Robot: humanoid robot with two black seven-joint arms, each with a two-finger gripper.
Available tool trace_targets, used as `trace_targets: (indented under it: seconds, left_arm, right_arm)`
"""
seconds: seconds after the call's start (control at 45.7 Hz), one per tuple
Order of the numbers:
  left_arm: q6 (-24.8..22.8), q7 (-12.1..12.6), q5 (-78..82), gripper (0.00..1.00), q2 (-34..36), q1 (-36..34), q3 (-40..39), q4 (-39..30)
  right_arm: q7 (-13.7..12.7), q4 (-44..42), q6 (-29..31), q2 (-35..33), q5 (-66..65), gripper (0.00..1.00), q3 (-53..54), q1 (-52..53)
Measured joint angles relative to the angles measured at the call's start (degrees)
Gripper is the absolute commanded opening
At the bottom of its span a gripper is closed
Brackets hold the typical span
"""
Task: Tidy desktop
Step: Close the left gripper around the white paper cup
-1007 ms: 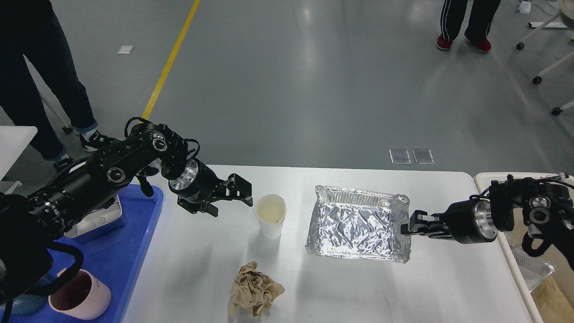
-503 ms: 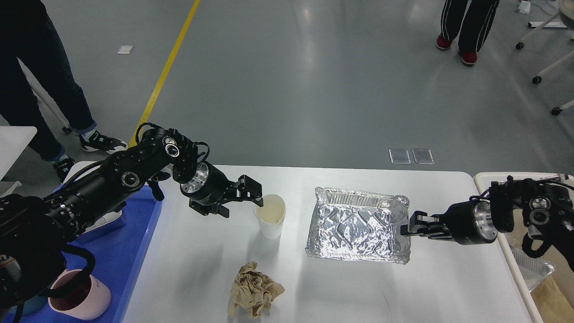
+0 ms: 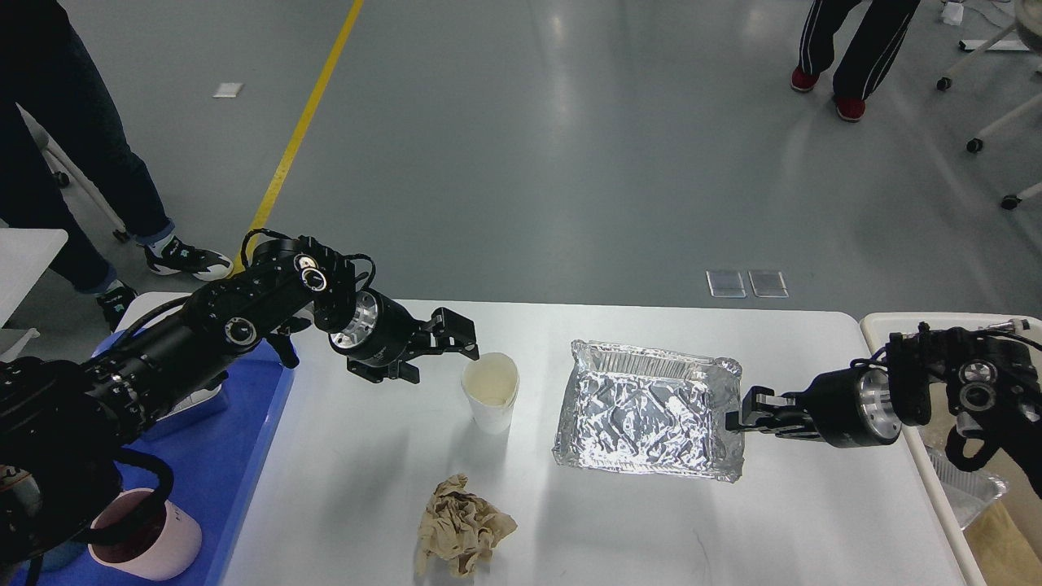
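The left gripper (image 3: pixel 466 342) has shifted slightly, fingers spread, just beside the paper cup (image 3: pixel 491 391) on the white counter (image 3: pixel 619 521). The right gripper (image 3: pixel 735 417) pinches the foil tray (image 3: pixel 649 416) rim. Next likely: closing on the cup.

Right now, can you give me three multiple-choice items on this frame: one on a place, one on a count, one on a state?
1. The crumpled brown paper lies:
A. inside the foil tray
B. on the white desktop, nearer me than the paper cup
C. in the blue tray

2. Foil trays on the desktop:
A. one
B. two
C. three

3. The right gripper is:
A. open above the cup
B. at the foil tray's right rim
C. holding the brown paper

Answers: 1 B, it sits below the cup in view. 2 A, only one there. 3 B, its fingers meet that edge.
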Motion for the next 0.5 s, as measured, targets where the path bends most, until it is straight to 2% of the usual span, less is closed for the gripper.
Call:
trace_targets:
  seconds: [0.35, 0.503]
  left_arm:
    - [0.2, -0.1, 0.1, 0.98, -0.5, 1.0, 0.1, 0.0]
    - [4.5, -0.3, 2.1, 0.98, -1.0, 2.1, 0.2, 0.2]
  right_arm:
    - [0.1, 0.0, 0.0, -0.1, -0.1, 0.00, 0.2, -0.6]
    - [0.1, 0.0, 0.0, 0.0, -0.1, 0.00, 0.2, -0.6]
